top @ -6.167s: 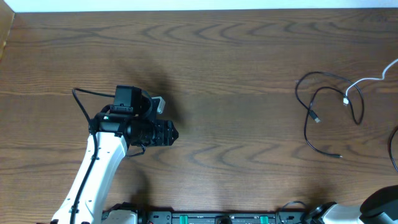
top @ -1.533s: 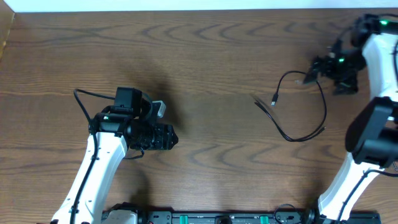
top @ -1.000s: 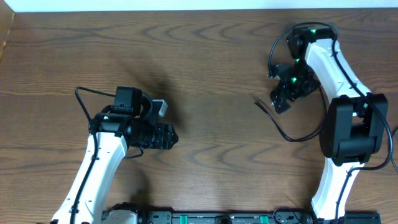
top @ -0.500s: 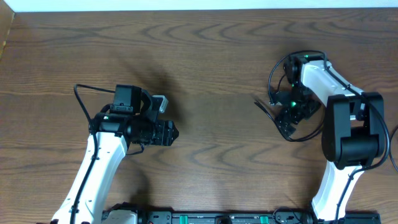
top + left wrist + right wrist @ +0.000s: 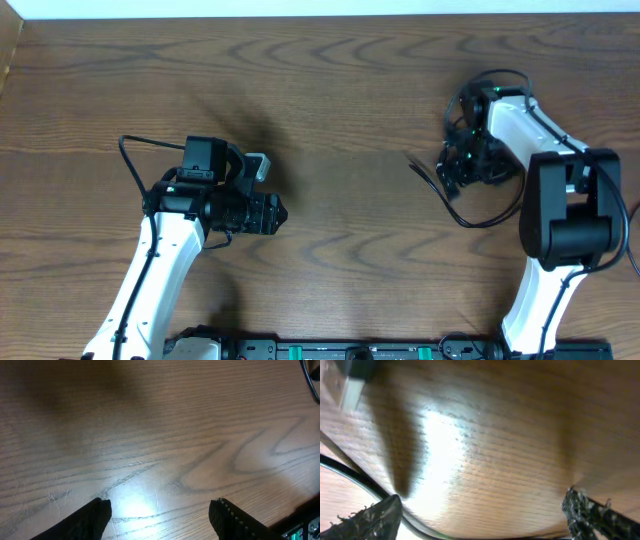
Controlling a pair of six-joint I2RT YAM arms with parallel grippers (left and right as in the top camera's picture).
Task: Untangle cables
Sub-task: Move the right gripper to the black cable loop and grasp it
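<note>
A thin black cable [image 5: 462,221] lies on the wooden table right of centre, one end [image 5: 412,158] pointing left and the rest looping under my right arm. My right gripper [image 5: 458,172] hangs low over it, open. In the right wrist view the black cable [image 5: 367,489] crosses the lower left beside the left finger [image 5: 372,519], and runs between the open jaws [image 5: 482,512] along the bottom. My left gripper [image 5: 272,214] hovers over bare wood at the left, open and empty [image 5: 160,512]. A bit of black cable [image 5: 306,372] shows at that view's top right.
A pale blurred block [image 5: 351,391] sits at the top left of the right wrist view; I cannot tell what it is. The table's far edge meets a white wall [image 5: 320,8]. Black arm wiring loops by each wrist.
The right arm swung in from the far right to the black cable, dipped toward the front, then drew back slightly. The cable now lies further left. The left arm barely moved.
</note>
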